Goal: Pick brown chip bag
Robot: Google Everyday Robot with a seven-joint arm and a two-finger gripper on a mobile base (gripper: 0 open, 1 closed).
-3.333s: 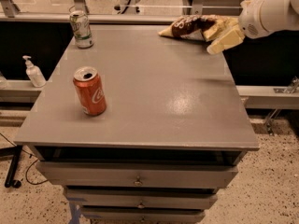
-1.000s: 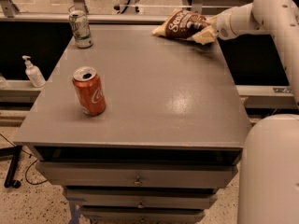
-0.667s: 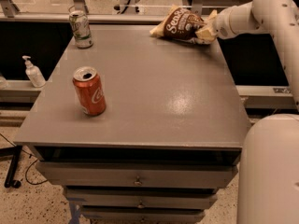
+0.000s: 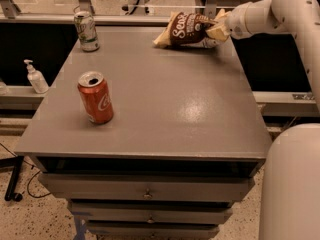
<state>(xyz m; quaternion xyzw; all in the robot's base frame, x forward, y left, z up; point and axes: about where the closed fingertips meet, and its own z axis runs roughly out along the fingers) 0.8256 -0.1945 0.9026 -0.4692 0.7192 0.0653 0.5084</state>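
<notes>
The brown chip bag (image 4: 187, 29), dark brown with cream edges and white script, is at the far right of the grey table (image 4: 160, 99), still resting on the surface. My gripper (image 4: 216, 30) is shut on the bag's right end, its cream fingers (image 4: 218, 33) clamped over the foil. The white arm reaches in from the upper right.
A red soda can (image 4: 95, 97) stands upright at the table's front left. A green-and-white can (image 4: 87, 31) stands at the far left corner. A white pump bottle (image 4: 35, 77) sits on a ledge left of the table. Drawers lie below the front edge.
The gripper moved down and closed on the bag's right end. The cans have not moved.
</notes>
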